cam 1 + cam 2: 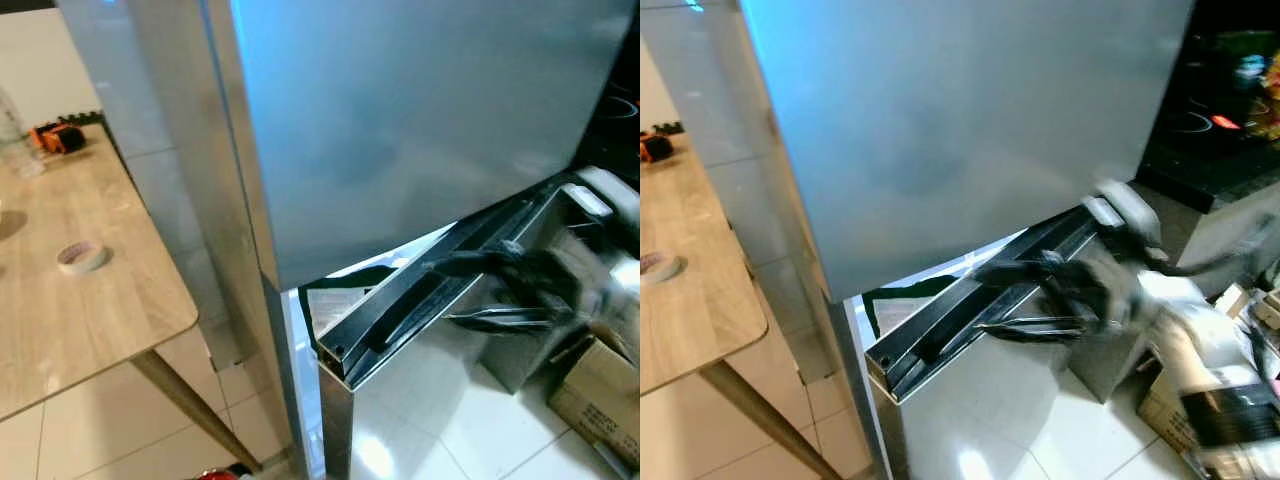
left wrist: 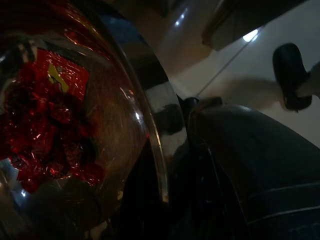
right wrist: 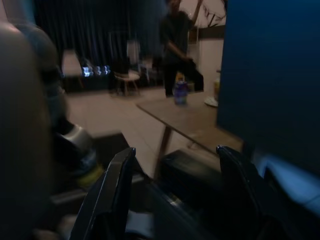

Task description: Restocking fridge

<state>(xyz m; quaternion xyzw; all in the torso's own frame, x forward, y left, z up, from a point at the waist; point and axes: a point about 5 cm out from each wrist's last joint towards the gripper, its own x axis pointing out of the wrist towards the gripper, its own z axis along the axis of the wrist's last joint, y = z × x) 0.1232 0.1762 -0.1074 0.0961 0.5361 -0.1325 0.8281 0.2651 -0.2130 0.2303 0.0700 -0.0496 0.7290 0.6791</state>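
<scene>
A tall grey fridge [image 1: 400, 130] stands in front of me with its upper door closed. The lower door [image 1: 420, 295] hangs ajar, its black top edge slanting out over the white floor. My right gripper [image 1: 490, 292] is at that edge, blurred, its two black fingers [image 3: 115, 190] spread apart with the dark door edge between them. In the left wrist view a clear round container [image 2: 75, 125] with red contents sits close against the camera in the shade. How the left gripper holds it is hidden.
A wooden table [image 1: 90, 300] stands to the left with a roll of tape [image 1: 82, 257] and an orange tool [image 1: 58, 137]. A cardboard box [image 1: 600, 390] lies on the floor at the right. A black hob [image 1: 1210, 120] sits beyond. A person [image 3: 177, 45] stands behind the table.
</scene>
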